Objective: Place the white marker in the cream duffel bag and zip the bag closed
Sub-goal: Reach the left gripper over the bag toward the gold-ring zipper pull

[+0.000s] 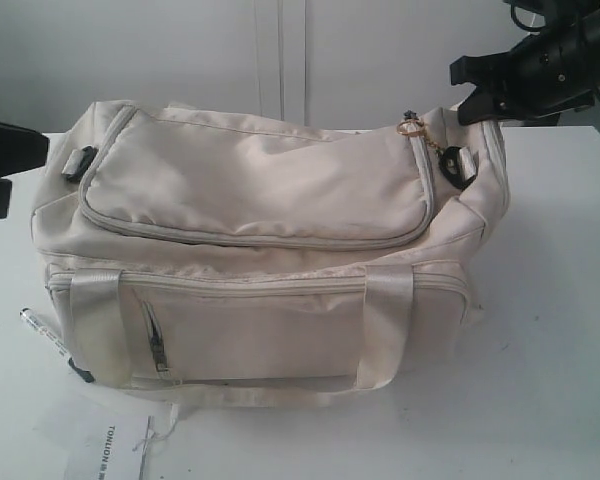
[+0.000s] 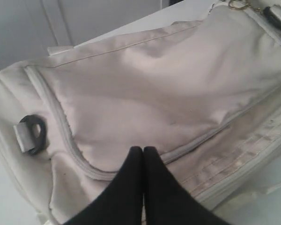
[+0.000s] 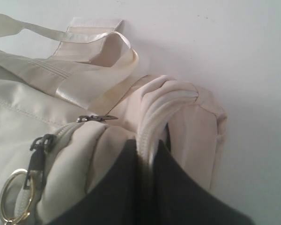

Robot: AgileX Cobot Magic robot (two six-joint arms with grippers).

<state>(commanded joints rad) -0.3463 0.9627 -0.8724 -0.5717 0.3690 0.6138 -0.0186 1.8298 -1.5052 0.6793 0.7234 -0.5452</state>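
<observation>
Thin white marker (image 1: 32,321) lies on the tabletop (image 1: 550,330) by the soft cream fabric duffel bag (image 1: 260,200). Right gripper (image 3: 147,146) pinches its end seam, left gripper (image 2: 143,150) is closed, empty; a tug could shove the marker away.

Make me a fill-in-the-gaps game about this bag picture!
1. The white marker lies on the ___, beside the cream duffel bag.
2. The ring on the zipper pull is ___ coloured.
3. The right gripper is shut on a fold of the ___.
Missing words: table, gold, bag.
</observation>
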